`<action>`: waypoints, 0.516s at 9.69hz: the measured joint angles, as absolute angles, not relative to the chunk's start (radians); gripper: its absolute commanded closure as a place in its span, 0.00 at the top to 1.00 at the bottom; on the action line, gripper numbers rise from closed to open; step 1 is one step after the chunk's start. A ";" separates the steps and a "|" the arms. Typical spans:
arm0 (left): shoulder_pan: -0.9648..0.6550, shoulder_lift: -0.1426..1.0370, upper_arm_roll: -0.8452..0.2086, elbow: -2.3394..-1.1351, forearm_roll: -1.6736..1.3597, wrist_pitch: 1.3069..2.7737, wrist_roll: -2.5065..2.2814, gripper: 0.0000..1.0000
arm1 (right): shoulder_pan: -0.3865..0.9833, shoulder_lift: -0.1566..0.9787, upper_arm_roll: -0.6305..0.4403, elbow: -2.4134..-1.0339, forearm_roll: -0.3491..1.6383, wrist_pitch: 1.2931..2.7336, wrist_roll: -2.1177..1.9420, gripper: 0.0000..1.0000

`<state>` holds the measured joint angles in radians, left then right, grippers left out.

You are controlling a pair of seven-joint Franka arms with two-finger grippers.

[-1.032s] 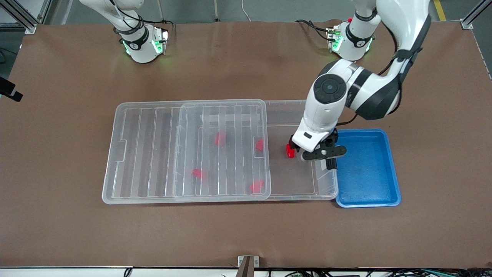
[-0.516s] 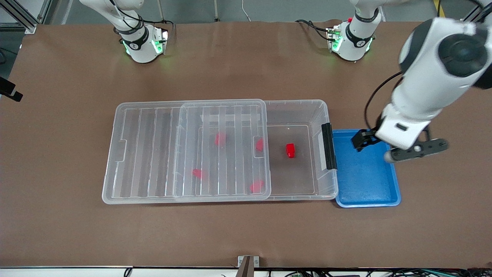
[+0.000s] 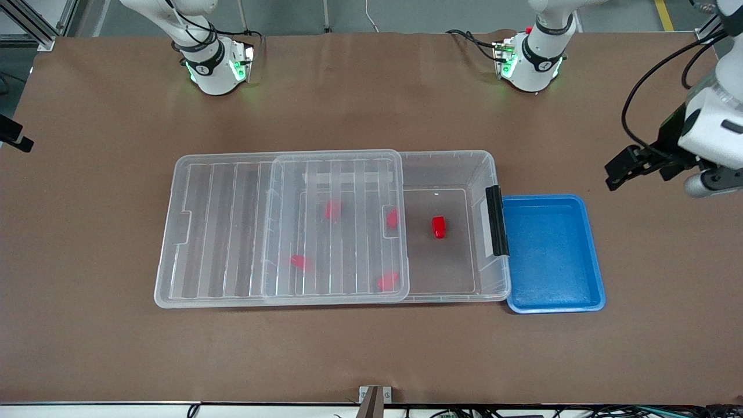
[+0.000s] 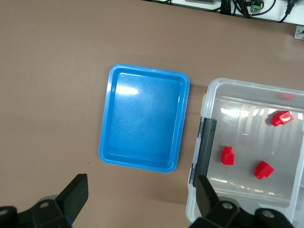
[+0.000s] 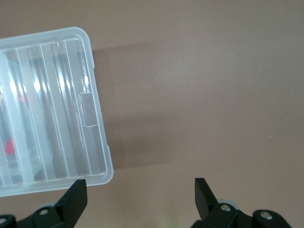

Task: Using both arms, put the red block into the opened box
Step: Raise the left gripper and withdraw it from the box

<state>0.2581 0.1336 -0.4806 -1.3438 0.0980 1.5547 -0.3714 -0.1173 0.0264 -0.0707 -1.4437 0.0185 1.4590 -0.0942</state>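
In the uncovered end of the box (image 3: 482,168), its lid (image 3: 278,226) slid aside for access, the red block (image 3: 438,227) lies free. The left pincer (image 4: 140,202) hangs wide beside the blue tray (image 3: 592,255); the right pincer (image 5: 140,197), apparently waiting, gapes empty over the worktop (image 5: 213,85).

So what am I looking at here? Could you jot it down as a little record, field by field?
box: clear plastic bin, on the table
lid: ribbed, slid aside toward the right arm's end, covering part of the box
red block: lies in the uncovered part of the box
other red blocks: four more show through the lid
blue tray: nothing in it, beside the box's latch end
left gripper: open, holding nothing, over bare table by the tray
right gripper: open, holding nothing, over bare table past the lid's corner
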 measured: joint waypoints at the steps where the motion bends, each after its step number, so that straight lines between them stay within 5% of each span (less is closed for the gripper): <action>1: 0.254 0.107 -0.441 -1.346 0.065 1.525 -0.351 1.00 | -0.125 0.034 -0.076 -1.449 0.019 1.474 -0.119 0.78; 2: 0.228 0.080 -0.375 -1.356 0.046 1.488 -0.298 1.00 | -0.131 0.042 -0.076 -1.474 0.019 1.508 -0.155 0.36; 3: 0.192 0.056 -0.308 -1.374 0.041 1.455 -0.216 1.00 | -0.134 0.050 -0.077 -1.537 0.019 1.583 -0.193 0.08; 5: 0.123 -0.002 -0.199 -1.438 0.040 1.411 -0.090 1.00 | -0.121 0.093 -0.071 -1.728 0.020 1.826 -0.224 0.00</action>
